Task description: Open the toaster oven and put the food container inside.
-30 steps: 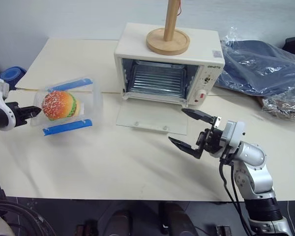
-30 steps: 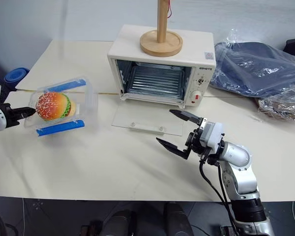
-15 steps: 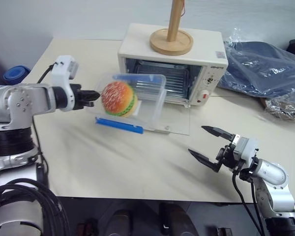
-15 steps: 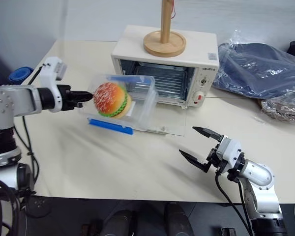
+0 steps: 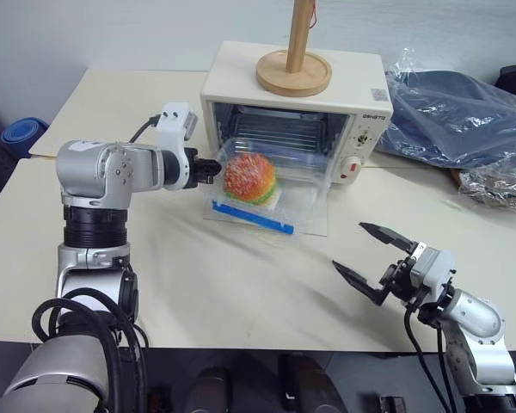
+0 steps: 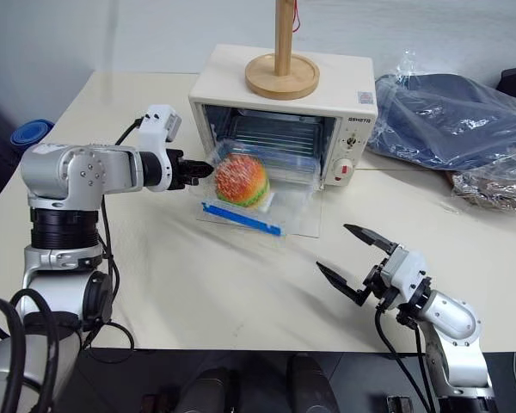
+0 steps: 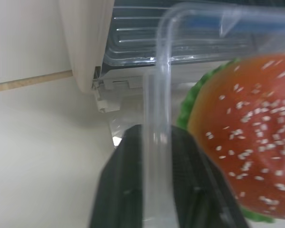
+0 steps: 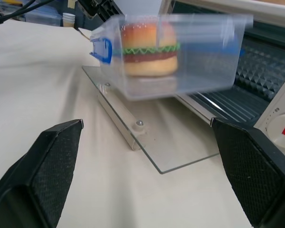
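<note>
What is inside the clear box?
Inside the food container sits a toy hamburger with a seeded bun, green lettuce and a dark patty. Its underside is hidden.

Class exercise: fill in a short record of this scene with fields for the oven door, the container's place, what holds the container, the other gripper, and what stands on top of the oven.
Oven door: toaster oven open, glass door lying flat on the table
Container place: food container above the door, its far end at the oven mouth
Held by: left gripper, gripping the container wall
Other gripper: right gripper, open, apart from the oven
On top: wooden stand
</note>
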Controlling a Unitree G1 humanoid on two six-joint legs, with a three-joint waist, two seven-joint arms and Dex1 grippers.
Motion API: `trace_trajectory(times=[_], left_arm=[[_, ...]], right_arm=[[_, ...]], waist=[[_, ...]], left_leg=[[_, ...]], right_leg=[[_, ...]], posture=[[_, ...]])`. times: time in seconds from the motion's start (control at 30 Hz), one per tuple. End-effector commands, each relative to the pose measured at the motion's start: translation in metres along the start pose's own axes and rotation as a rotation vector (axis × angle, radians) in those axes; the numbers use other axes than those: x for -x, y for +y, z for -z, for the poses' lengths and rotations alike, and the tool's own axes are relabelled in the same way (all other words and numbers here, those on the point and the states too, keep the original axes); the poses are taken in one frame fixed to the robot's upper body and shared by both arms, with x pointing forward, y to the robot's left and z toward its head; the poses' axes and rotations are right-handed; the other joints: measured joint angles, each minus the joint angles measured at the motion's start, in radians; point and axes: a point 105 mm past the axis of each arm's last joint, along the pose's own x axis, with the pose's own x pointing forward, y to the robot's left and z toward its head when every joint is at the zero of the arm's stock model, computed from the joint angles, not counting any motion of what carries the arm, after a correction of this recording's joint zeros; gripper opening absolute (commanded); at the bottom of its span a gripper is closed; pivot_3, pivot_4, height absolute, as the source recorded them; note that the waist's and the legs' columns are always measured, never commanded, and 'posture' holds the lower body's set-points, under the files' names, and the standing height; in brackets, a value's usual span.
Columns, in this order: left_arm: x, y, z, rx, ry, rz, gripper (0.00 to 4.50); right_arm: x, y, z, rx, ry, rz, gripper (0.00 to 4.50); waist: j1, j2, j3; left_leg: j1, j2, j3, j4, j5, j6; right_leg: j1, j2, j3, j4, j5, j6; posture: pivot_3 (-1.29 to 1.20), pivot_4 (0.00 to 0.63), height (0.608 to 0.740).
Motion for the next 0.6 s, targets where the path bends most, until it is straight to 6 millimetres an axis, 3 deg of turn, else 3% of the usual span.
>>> trace_trajectory(times=[0.03,0.13,0.27,0.33,0.43,0.5,0.6], left_arm=[[0.009,-0.009,-0.026,0.013,-0.098,0.043,2.12],[0.023,-0.011,-0.036,0.029,-0.17,0.126,3.03],[0.058,0.003,-0.034,-0.163,-0.277,0.201,3.03],[0.073,0.013,-0.019,-0.299,-0.271,0.239,2.42],[0.086,0.015,0.03,-0.512,-0.16,0.388,1.62],[0.084,0.013,0.059,-0.557,-0.102,0.464,1.02],[0.073,-0.005,0.073,-0.492,-0.209,0.569,0.1]], right_arm=[[0.001,-0.001,-0.012,0.044,-0.044,0.016,4.5],[0.001,0.003,-0.015,0.015,-0.051,-0.009,4.5],[0.001,0.02,-0.021,-0.083,0.0,-0.155,4.5],[0.0,0.032,-0.017,-0.129,0.073,-0.236,3.88],[-0.012,0.047,-0.008,-0.135,0.155,-0.321,2.99],[-0.023,0.048,-0.003,-0.135,0.174,-0.323,2.31],[-0.04,0.051,0.007,-0.118,0.2,-0.363,1.29]], waist=[[0.0,0.0,0.0],[-0.002,0.0,0.0],[-0.011,0.001,0.0],[-0.011,0.002,0.0],[-0.004,0.002,0.0],[0.0,0.002,0.0],[0.024,0.002,0.0]], left_leg=[[0.0,0.0,0.0,0.0,0.0,0.0],[0.0,0.0,0.0,0.0,0.0,0.0],[0.001,0.001,0.002,-0.001,0.0,-0.001],[0.003,0.002,0.002,-0.002,0.001,-0.003],[0.003,0.002,0.001,-0.001,0.001,-0.003],[0.003,0.002,0.0,-0.001,0.001,-0.003],[0.001,0.0,0.0,0.001,0.001,0.0]], right_leg=[[0.0,0.0,0.0,0.0,0.0,0.0],[0.0,0.0,0.0,0.0,0.0,0.0],[-0.001,0.001,0.001,0.001,0.0,0.0],[-0.001,0.002,0.001,0.0,0.0,0.0],[0.0,0.002,0.002,-0.003,-0.001,-0.001],[0.001,0.001,0.001,-0.004,-0.001,-0.002],[0.001,-0.001,0.0,-0.004,-0.001,-0.002]], posture=[[0.0,0.15,0.74],[0.0,0.15,0.74],[0.0,0.15,0.74],[0.0,0.15,0.74],[0.0,0.15,0.74],[0.0,0.15,0.74],[0.0,0.15,0.74]])
